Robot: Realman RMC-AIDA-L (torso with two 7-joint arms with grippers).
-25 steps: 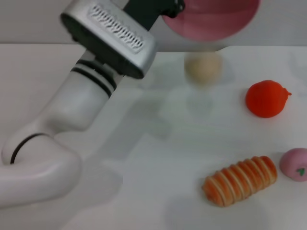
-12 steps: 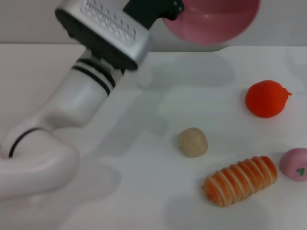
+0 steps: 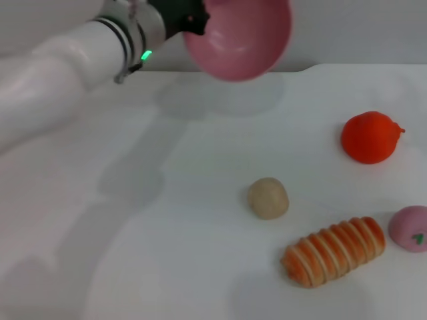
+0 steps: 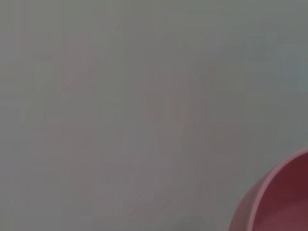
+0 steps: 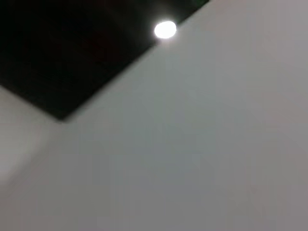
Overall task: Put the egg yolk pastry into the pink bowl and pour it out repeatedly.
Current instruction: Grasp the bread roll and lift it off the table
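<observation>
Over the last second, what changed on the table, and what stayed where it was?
The small beige egg yolk pastry dropped from below the glossy pink bowl and came to rest beside the striped bread roll. The left gripper swung the bowl leftward, staying raised. The orange-red fruit and pink bun stayed put.

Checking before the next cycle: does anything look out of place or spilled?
Nothing looks damaged. The left gripper holds the pink bowl tilted in the air at the table's far edge, empty as far as can be seen. The egg yolk pastry lies loose on the table, near the striped bread roll.
</observation>
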